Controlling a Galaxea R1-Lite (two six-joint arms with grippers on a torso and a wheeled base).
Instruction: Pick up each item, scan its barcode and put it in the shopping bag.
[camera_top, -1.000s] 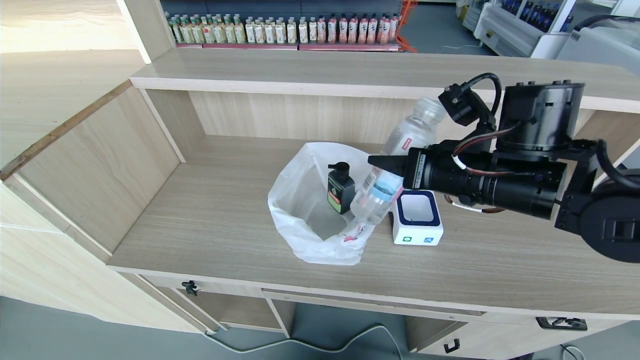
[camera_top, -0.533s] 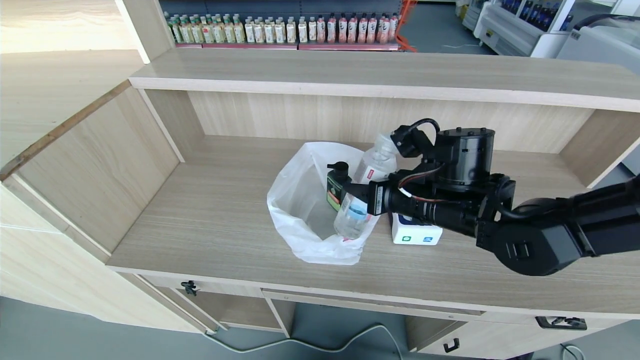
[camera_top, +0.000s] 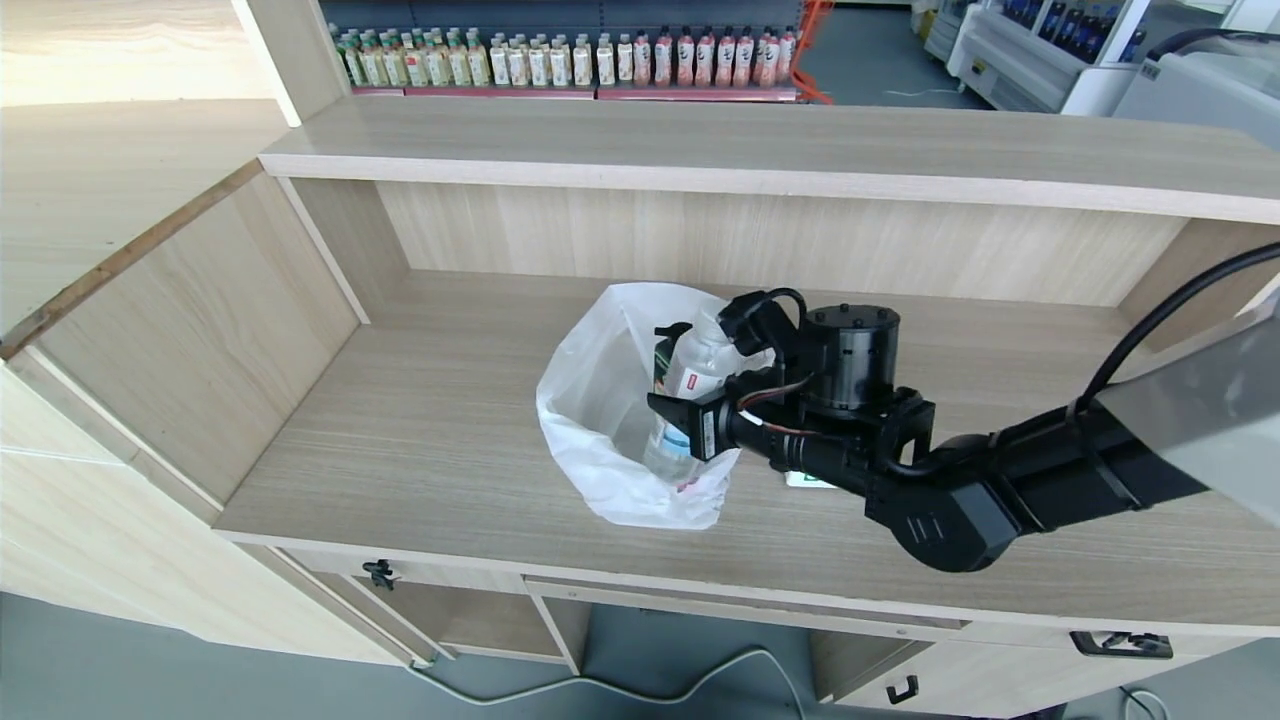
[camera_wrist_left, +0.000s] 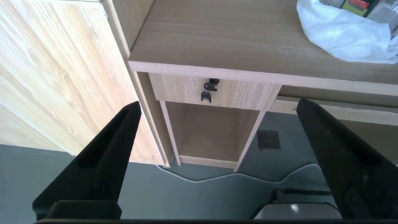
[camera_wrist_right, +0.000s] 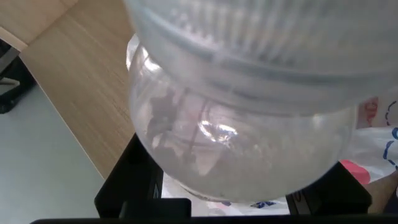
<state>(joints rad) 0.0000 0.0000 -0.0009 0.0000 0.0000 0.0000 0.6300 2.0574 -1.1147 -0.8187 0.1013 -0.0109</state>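
Wooden shop counter (camera_top: 430, 430) — the right gripper (camera_top: 685, 425) clamps a clear bottle (camera_top: 693, 365) around its middle, tilted, base inside the white shopping bag (camera_top: 590, 440).

My black pincer (camera_top: 683, 420) has a clear bottle (camera_top: 692, 372), white label with a red patch and a blue band. The shopping bag (camera_top: 590, 420) is white with red print, the counter (camera_top: 430, 430) pale woodgrain.

Head camera looks down on counter (camera_top: 450, 430) and shopping bag (camera_top: 575, 400). Left wrist camera, low, faces the counter front and shares that bag. Right wrist camera sits tight against bottle (camera_wrist_right: 249, 124).
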